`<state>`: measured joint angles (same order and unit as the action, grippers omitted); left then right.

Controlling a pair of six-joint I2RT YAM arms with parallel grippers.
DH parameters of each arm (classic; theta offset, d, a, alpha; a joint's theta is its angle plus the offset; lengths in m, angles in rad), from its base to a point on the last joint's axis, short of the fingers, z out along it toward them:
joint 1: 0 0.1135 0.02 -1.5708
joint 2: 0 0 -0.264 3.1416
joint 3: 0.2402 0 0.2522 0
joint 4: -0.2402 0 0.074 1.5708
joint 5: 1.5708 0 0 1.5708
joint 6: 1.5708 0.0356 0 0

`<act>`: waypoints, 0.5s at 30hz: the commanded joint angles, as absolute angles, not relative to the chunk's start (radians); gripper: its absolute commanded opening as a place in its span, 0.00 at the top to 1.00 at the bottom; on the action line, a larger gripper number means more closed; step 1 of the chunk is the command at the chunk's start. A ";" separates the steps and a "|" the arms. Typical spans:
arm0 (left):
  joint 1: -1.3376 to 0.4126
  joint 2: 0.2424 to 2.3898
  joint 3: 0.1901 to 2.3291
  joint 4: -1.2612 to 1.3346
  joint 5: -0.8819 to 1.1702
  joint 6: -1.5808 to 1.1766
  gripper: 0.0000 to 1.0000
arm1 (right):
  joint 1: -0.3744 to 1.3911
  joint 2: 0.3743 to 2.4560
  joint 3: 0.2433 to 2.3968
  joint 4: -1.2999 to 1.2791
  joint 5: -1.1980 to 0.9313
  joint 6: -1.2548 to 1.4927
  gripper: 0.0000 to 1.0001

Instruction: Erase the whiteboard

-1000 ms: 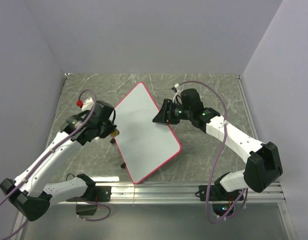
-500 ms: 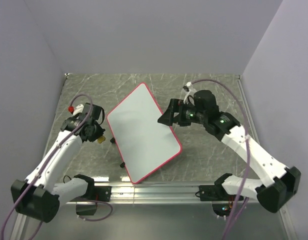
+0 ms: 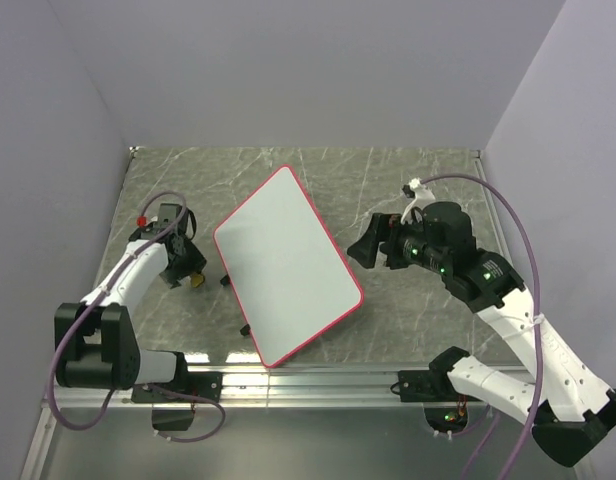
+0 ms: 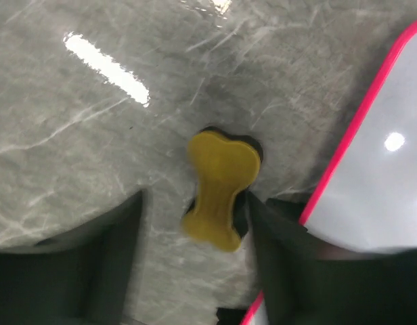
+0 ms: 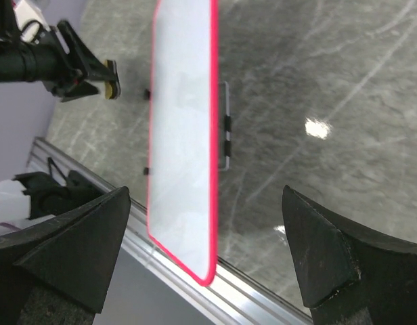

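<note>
The whiteboard (image 3: 288, 265) lies slanted in the middle of the table, its white face free of marks inside a red-pink rim (image 4: 361, 115). A small yellow eraser (image 4: 221, 186) is in the air over the table just left of the board. My left gripper (image 4: 195, 237) is open around it, the right finger (image 4: 296, 264) close beside it and the left finger (image 4: 93, 264) well apart. In the top view the left gripper (image 3: 183, 268) sits by the board's left edge. My right gripper (image 3: 366, 245) hangs open to the right of the board, holding nothing. The right wrist view looks along the whiteboard (image 5: 181, 135).
A thin wire stand (image 5: 226, 128) with black feet shows under the board. An aluminium rail (image 3: 318, 380) runs along the near edge of the marble table (image 3: 428, 190). Grey walls close in the left, back and right sides.
My left gripper moved left off the board, lowered and opened, letting go of the eraser over the table. My right gripper drew back to the right, away from the board's edge, and opened wide.
</note>
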<state>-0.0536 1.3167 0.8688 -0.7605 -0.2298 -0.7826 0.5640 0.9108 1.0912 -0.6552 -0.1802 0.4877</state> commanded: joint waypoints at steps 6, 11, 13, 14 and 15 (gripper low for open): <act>-0.049 1.376 0.865 -0.704 -0.181 -0.756 0.01 | 0.557 0.833 1.054 -0.706 -0.110 0.425 0.00; -0.049 1.362 0.940 -0.775 -0.193 -0.764 0.00 | 0.555 0.818 1.077 -0.715 -0.127 0.425 0.00; -0.049 1.313 0.998 -0.817 -0.186 -0.769 0.01 | 0.557 0.818 1.100 -0.722 -0.124 0.428 0.00; -0.049 1.295 1.018 -0.833 -0.181 -0.767 0.01 | 0.555 0.815 1.127 -0.724 -0.120 0.436 0.00; -0.049 1.254 1.057 -0.842 -0.170 -0.764 0.01 | 0.557 0.813 1.140 -0.721 -0.092 0.443 0.00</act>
